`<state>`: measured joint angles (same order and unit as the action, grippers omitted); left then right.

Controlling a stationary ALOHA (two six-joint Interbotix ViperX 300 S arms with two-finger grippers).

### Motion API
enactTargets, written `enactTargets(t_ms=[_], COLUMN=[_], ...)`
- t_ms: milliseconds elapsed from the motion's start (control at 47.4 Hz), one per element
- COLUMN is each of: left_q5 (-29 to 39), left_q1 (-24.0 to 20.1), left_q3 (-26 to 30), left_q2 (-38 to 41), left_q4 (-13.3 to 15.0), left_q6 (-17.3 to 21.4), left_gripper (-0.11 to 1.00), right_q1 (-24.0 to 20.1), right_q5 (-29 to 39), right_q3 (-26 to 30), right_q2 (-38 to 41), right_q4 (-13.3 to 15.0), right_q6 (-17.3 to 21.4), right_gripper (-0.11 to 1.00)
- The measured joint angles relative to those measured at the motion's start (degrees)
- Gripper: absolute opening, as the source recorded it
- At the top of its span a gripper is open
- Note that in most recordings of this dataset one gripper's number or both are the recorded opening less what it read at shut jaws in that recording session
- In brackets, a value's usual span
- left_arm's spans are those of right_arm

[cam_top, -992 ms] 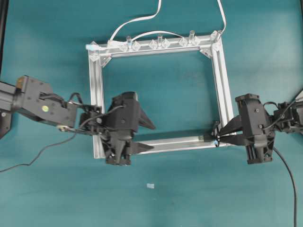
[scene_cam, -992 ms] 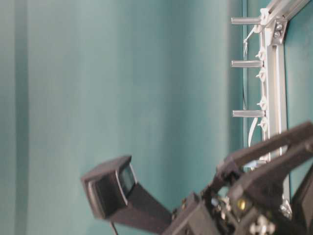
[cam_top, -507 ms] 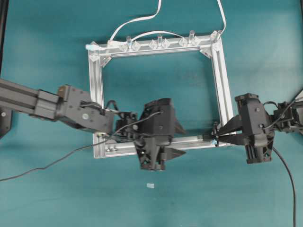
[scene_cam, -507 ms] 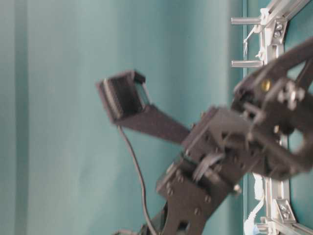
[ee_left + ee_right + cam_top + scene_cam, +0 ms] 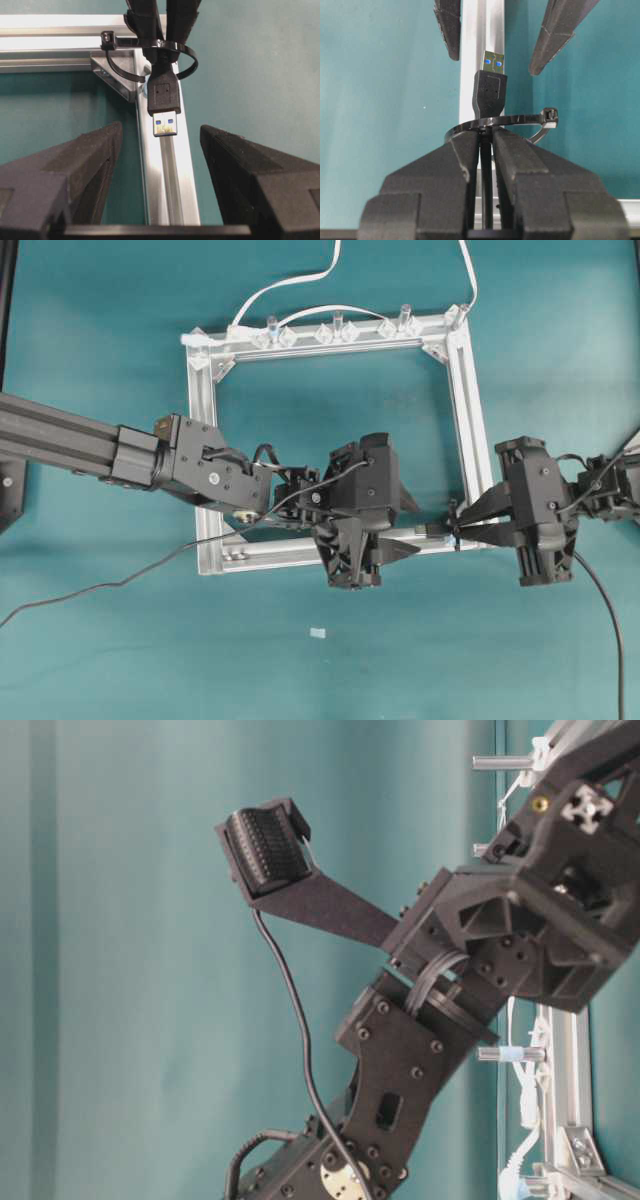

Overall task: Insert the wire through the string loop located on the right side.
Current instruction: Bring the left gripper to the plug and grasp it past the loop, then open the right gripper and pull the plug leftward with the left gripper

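one wire point(image 5: 490, 95) plug sits through the zip tie loop point(image 5: 520, 121).

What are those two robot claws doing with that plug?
The right gripper is shut on the wire, and its plug already pokes through the loop at the corner of the metal frame. The left gripper is open, with a finger on each side of the plug but not touching it. It looks ready to grab the plug and pull the wire on through.
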<state>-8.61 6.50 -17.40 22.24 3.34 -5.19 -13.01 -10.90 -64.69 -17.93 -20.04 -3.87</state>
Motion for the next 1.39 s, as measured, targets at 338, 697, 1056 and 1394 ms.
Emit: enactTargets(t_ms=[338,697,1056,1394], left_q5=[-1.1,-0.6,-0.4,-0.4], left_q1=[0.3,0.4,0.2,0.1], left_q3=[4.9,5.6,5.6,5.7], left_q2=[4.0,4.5,4.4,4.5], left_q4=[-0.1,-0.1,-0.1,0.0], left_q6=[-0.1,-0.1,-0.1,-0.1], left_gripper=[0.66,0.37,0.21,0.21], right_q1=[0.0,0.0,-0.3,-0.3], right_q5=[-0.1,-0.1,-1.9,-2.6], right_q3=[0.0,0.0,-0.2,-1.5], right_q2=[0.0,0.0,0.1,0.0], right_q4=[0.0,0.0,0.0,0.6], right_q6=[0.0,0.0,-0.1,-0.1], right_gripper=[0.12,0.12,0.12,0.13])
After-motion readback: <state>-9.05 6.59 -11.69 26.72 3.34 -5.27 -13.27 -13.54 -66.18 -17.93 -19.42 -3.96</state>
